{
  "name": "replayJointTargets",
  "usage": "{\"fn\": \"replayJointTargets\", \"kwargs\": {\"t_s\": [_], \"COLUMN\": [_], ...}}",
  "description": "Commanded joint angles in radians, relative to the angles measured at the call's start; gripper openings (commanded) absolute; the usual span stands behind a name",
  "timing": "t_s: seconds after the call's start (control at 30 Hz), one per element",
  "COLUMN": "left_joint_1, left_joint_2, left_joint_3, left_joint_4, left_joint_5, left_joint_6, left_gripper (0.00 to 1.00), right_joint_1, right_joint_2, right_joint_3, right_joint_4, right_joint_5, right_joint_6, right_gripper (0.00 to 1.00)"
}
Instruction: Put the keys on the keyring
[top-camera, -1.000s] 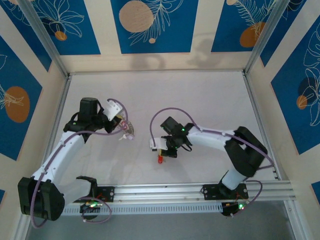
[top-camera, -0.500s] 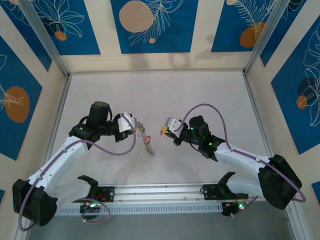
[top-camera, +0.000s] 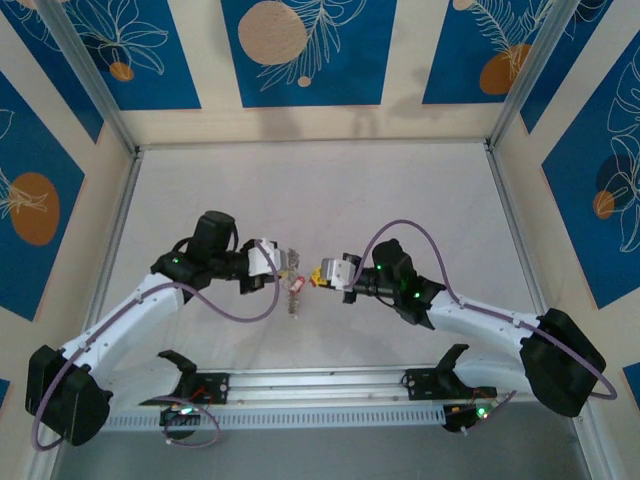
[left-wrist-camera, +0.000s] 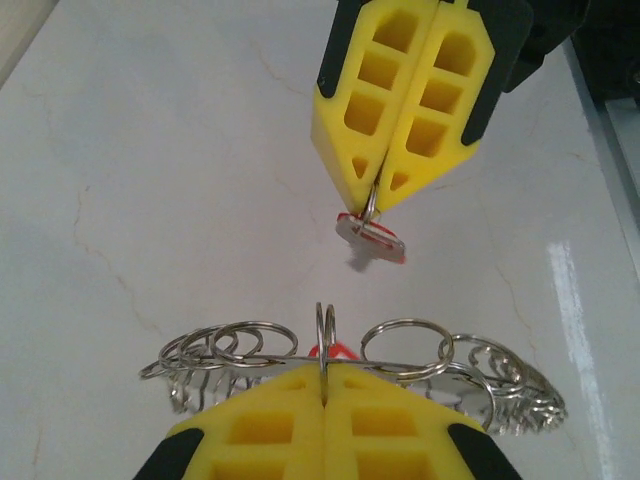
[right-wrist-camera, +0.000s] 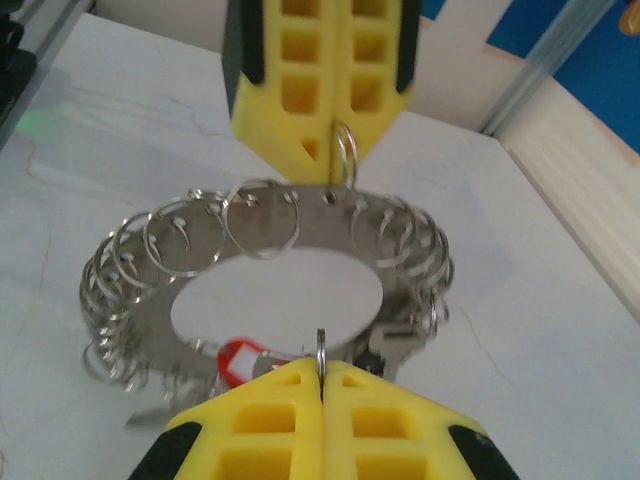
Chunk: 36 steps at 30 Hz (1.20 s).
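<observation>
Left gripper (top-camera: 288, 268): extended in from the left over the counter (top-camera: 400, 190). Its yellow fingers (left-wrist-camera: 270, 420) are pressed together with no gap and pinched on a small split ring standing up from the rim of the keyring.

Keyring (right-wrist-camera: 300, 250): a flat grey disc with an open centre. The rim is pierced with holes and hung all round with small silvery split rings. It is held at the rim by the left fingers, between the two grippers, near the middle of the counter. From the left wrist it is seen edge-on (left-wrist-camera: 420, 365).

Hanging keys (top-camera: 293, 302): a small cluster is seen dangling below the keyring from above. It is too small for detail, and contact with the counter cannot be told.

Red-headed key (left-wrist-camera: 370, 235): hung by its own small ring from the tips of the right fingers. It is just beside the keyring and apart from it.

Right gripper (top-camera: 318, 277): extended in from the right, tip to tip with the left gripper. Its yellow fingers (left-wrist-camera: 440, 100) are closed flat against each other and clamped on the small ring of the red-headed key.
</observation>
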Motion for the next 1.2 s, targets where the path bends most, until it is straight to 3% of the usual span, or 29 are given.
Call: {"fn": "replayJointTargets", "kwargs": {"t_s": [0.0,0.3,0.5,1.0,1.17], "left_joint_1": [-0.03,-0.051,-0.051,-0.05,-0.051], "left_joint_2": [0.005,0.094,0.126,0.117,0.097], "left_joint_3": [-0.023,0.027,0.056,0.063,0.057], "left_joint_4": [0.059,0.011,0.005,0.015,0.016], "left_joint_5": [0.033,-0.016,-0.042,0.019,0.011], "left_joint_6": [0.01,-0.07,-0.137,-0.176,-0.174], "left_gripper": [0.0,0.0,0.0,0.0,0.0], "right_joint_1": [0.036,0.083,0.114,0.157,0.13], "right_joint_2": [0.006,0.012,0.026,0.051,0.021], "right_joint_3": [0.02,0.003,0.007,0.02,0.013], "right_joint_4": [0.041,0.144,0.129,0.104,0.08], "right_joint_5": [0.055,0.253,0.3,0.384,0.402], "right_joint_6": [-0.091,-0.23,-0.302,-0.414,-0.4], "right_gripper": [0.0,0.0,0.0,0.0,0.0]}}
